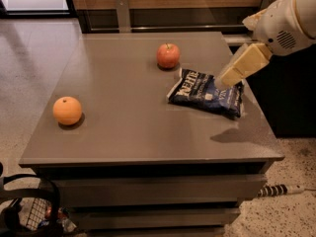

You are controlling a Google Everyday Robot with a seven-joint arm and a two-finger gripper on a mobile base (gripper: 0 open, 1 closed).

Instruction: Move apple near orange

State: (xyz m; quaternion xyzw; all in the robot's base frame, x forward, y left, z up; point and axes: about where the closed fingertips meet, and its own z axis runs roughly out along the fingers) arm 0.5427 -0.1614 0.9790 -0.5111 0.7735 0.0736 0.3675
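The red apple (168, 56) sits upright near the far middle of the grey table (123, 122). The orange (67, 110) sits near the table's left edge, well apart from the apple. My gripper (228, 78) comes in from the upper right on a white arm. It hangs above the right end of a dark blue chip bag (205, 93), to the right of the apple and clear of it. It holds nothing that I can see.
The chip bag lies flat just right of and in front of the apple. A wooden wall and metal posts (122, 11) stand behind the table. A black wire basket (27, 216) is on the floor at lower left. A power strip (279, 189) lies at lower right.
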